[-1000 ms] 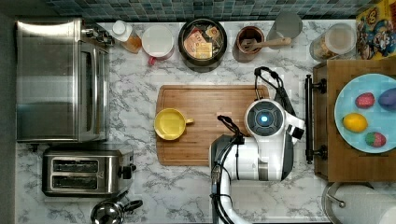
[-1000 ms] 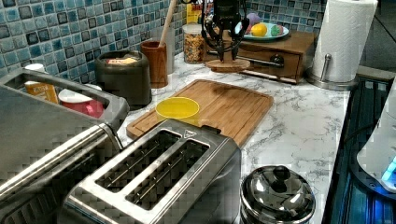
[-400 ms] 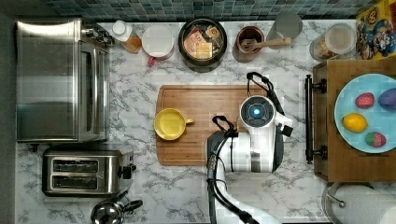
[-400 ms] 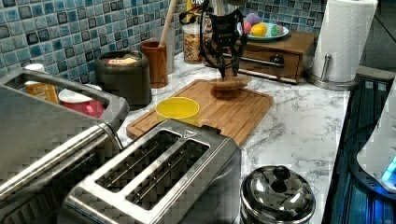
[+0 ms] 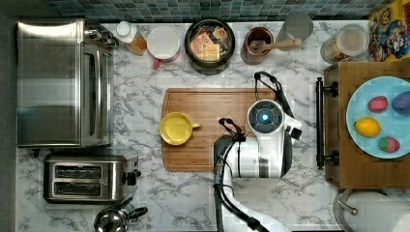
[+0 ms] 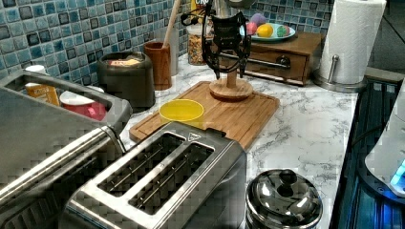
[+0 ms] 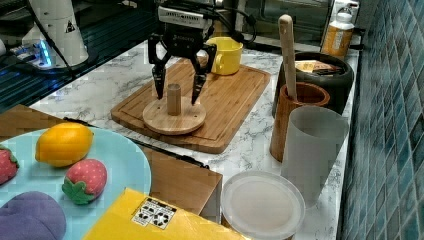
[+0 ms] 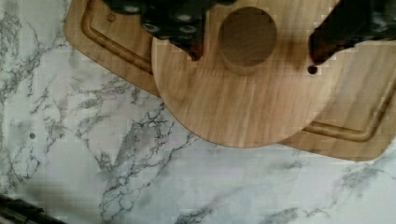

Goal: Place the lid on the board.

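Note:
The lid point(image 7: 174, 118) is a round wooden disc with an upright cylindrical knob point(image 8: 247, 38). It lies flat on the light-brown board point(image 5: 203, 104), at the corner nearest the tray. In the wrist view its rim point(image 8: 224, 126) reaches the board's edge point(image 8: 341, 147). My gripper point(image 7: 178, 89) hangs straight above the lid and is open. One finger stands on each side of the knob without touching it, as the left view also shows for the gripper point(image 6: 229, 70) and lid point(image 6: 231, 89). In the top view my arm covers the lid.
A yellow mug point(image 5: 176, 128) sits at the board's other end. The darker tray point(image 5: 360, 164) with black handles holds a blue plate of fruit point(image 5: 382, 116). A utensil holder point(image 7: 300, 120), black pot point(image 5: 209, 39), toaster point(image 5: 87, 176) and toaster oven point(image 5: 60, 82) ring the marble counter.
The gripper carried the lid from near the tray down onto the board. It has since let go and opened, and the lid now rests on the board.

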### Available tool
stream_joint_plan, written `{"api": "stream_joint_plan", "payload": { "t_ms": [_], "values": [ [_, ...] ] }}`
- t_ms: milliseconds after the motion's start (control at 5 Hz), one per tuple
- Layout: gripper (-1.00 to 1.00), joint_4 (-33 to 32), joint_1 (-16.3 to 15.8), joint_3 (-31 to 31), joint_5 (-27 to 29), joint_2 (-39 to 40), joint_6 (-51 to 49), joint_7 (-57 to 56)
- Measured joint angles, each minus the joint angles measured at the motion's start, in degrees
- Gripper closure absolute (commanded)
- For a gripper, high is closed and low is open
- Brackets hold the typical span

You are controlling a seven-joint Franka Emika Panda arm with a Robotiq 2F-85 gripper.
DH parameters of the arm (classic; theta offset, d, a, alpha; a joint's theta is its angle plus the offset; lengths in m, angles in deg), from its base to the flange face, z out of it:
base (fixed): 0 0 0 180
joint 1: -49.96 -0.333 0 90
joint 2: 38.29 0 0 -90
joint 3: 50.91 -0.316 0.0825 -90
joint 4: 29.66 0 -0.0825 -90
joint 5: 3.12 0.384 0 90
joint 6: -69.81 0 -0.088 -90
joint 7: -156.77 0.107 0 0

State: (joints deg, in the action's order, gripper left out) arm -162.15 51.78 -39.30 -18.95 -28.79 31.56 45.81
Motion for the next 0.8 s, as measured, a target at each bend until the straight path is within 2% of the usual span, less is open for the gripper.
{"api": "stream_joint_plan", "payload": {
  "t_ms": [800],
  "values": [
    [-1.0,0.0,0.23,-1.92,-0.07,-1.94,-1.87,0.0]
  ]
}}
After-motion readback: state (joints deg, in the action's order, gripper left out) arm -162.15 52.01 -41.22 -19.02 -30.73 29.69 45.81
